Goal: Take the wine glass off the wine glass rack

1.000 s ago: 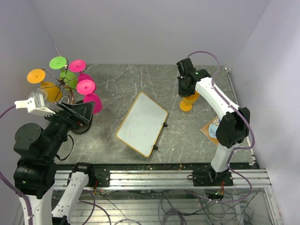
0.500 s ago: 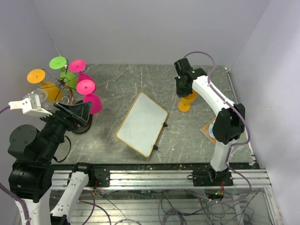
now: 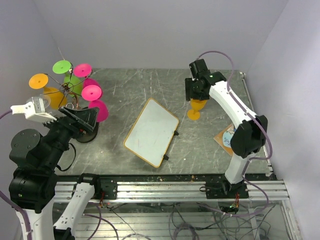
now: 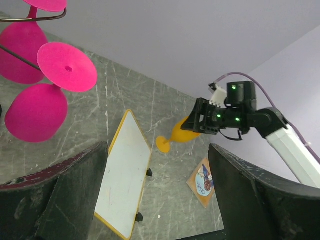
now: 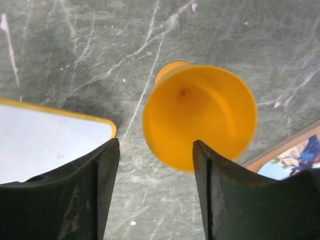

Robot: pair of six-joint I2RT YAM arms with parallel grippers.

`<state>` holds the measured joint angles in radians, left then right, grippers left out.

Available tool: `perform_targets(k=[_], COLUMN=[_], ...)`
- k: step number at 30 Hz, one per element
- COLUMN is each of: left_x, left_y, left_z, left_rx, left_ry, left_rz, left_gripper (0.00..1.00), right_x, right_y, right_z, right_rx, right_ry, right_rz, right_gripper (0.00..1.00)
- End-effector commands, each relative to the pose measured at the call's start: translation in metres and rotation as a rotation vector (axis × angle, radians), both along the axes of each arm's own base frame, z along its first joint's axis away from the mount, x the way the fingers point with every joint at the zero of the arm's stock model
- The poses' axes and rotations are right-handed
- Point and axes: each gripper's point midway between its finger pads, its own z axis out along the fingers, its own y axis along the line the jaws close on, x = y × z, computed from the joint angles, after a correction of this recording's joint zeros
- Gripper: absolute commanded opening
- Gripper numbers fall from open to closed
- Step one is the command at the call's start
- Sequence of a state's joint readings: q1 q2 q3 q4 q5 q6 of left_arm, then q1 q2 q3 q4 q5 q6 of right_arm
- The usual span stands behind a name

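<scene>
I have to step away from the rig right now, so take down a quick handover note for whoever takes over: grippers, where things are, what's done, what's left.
The left gripper is open and empty, beside the wine glass rack.
The right gripper is open, just above the orange wine glass.
That glass appears to stand on the table, right of the whiteboard. It looks blurred in the right wrist view, so I can't tell if it has settled.
Done: one glass is off the rack.
On the rack, five glasses hang upside down: orange, green, two pink, one clear.
Left: probably lift the right arm clear and check the glass.
</scene>
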<state>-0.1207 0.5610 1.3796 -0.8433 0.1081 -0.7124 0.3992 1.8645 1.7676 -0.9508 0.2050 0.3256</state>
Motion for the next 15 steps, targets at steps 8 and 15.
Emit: perform_targets(k=[8,15], left_x=[0.04,0.09], left_y=[0.001,0.01], left_z=[-0.002,-0.003], left_rx=[0.083,0.137], left_ry=[0.072,0.145], left_rz=[0.017,0.086], left_gripper=[0.94,0.94], right_x=[-0.066,-0.111], right_y=[0.039,0.029], right_z=[0.098,0.096], right_rx=[0.308,0.397], right_ry=[-0.261,-0.332], right_rz=[0.188,0.168], right_gripper=[0.85,1.0])
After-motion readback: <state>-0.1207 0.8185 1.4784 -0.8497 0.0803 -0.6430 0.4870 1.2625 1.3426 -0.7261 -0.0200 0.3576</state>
